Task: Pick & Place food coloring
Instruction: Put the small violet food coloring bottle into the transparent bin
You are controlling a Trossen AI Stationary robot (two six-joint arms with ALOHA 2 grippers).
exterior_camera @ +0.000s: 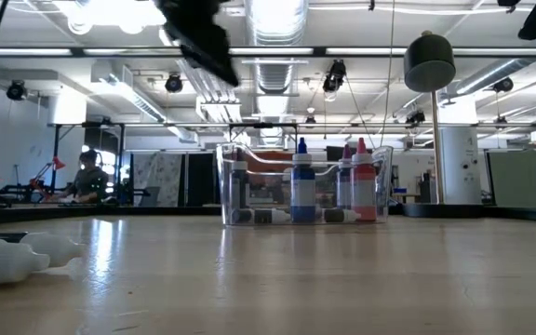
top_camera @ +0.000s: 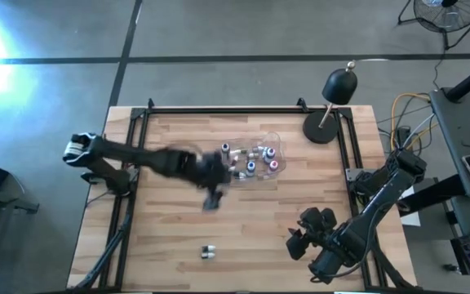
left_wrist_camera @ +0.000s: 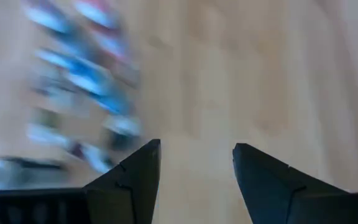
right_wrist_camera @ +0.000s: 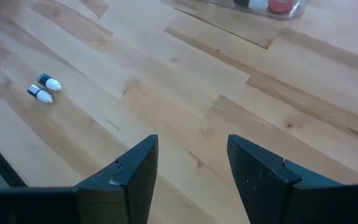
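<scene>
A clear plastic tub stands mid-table with several small food coloring bottles in it; the blue-capped and red-capped ones stand upright on its floor. Two more white-bodied bottles lie on their sides on the wood near the front edge, also seen in the right wrist view. My left gripper hangs open above the table just in front of the tub, nothing between its fingers. My right gripper is open over the front right of the table, holding nothing.
A black dome lamp on a round base stands at the far right corner. Bare wood lies between the tub and the two loose bottles. Black frame rails run along the table's sides.
</scene>
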